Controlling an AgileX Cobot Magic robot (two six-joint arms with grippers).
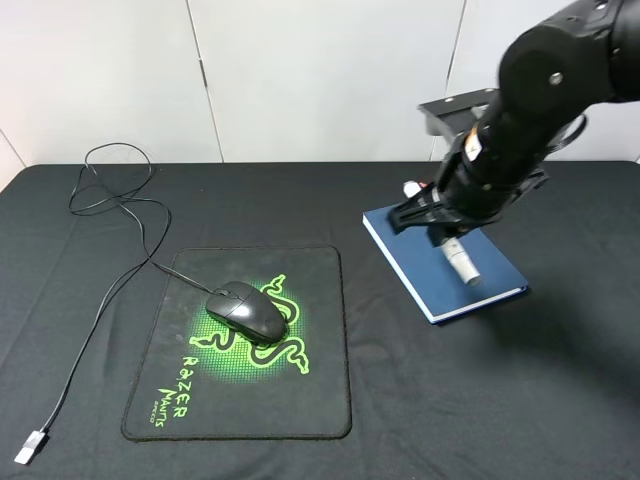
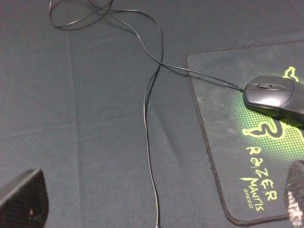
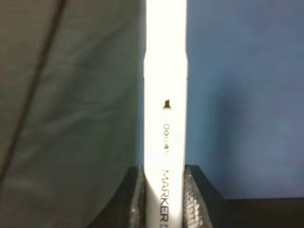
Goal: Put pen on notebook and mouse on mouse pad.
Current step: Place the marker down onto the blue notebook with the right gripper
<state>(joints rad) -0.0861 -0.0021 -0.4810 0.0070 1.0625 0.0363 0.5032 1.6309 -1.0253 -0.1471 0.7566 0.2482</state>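
Note:
The white pen runs straight out from between my right gripper's fingers, which are shut on its lower body. In the high view this right gripper hovers low over the dark blue notebook, and the pen's end sticks out over the cover. Whether the pen touches the notebook I cannot tell. The black mouse rests on the green logo of the mouse pad. My left gripper is open above the cloth beside the pad, well apart from the mouse.
The mouse cable loops across the left of the black tablecloth and ends in a silver USB plug near the front edge. The cable passes under my left gripper. A white wall stands behind the table.

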